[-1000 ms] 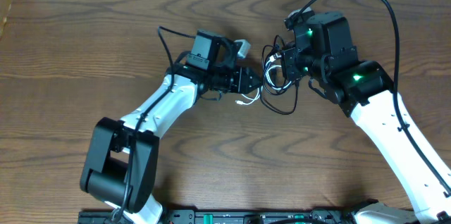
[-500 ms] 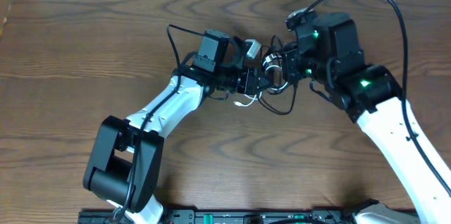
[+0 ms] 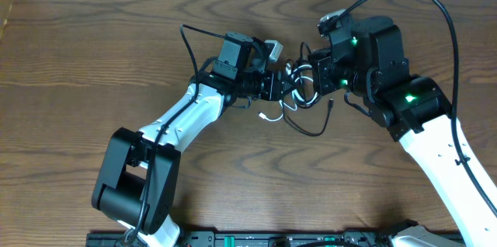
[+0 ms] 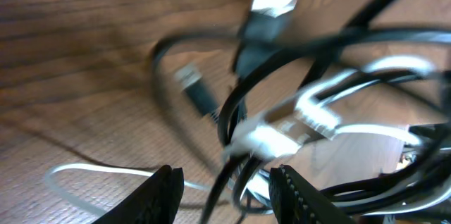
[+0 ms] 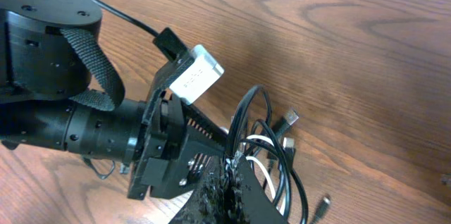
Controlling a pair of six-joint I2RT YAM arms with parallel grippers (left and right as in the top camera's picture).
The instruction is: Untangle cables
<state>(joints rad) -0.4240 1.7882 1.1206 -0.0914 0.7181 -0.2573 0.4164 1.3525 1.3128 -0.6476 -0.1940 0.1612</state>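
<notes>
Though bunched in one black-and-white knot, trailing loose plug ends: the cables [image 3: 297, 95], sitting just beyond the middle of the table [image 3: 93, 45]. Pinched from the table's right side by the right gripper [image 5: 227, 171], clenched tight on black strands. Reached from the table's left side by the left gripper [image 4: 224, 176], fingers [image 4: 163, 196] spread, strands running loose through the gap, nothing grasped.

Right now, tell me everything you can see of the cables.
The cables are thin black and white cords knotted into one small clump, with small plug ends. A black loop and a white end trail onto the table. The right gripper is shut on several strands; the left gripper stands open with strands between its fingers.
</notes>
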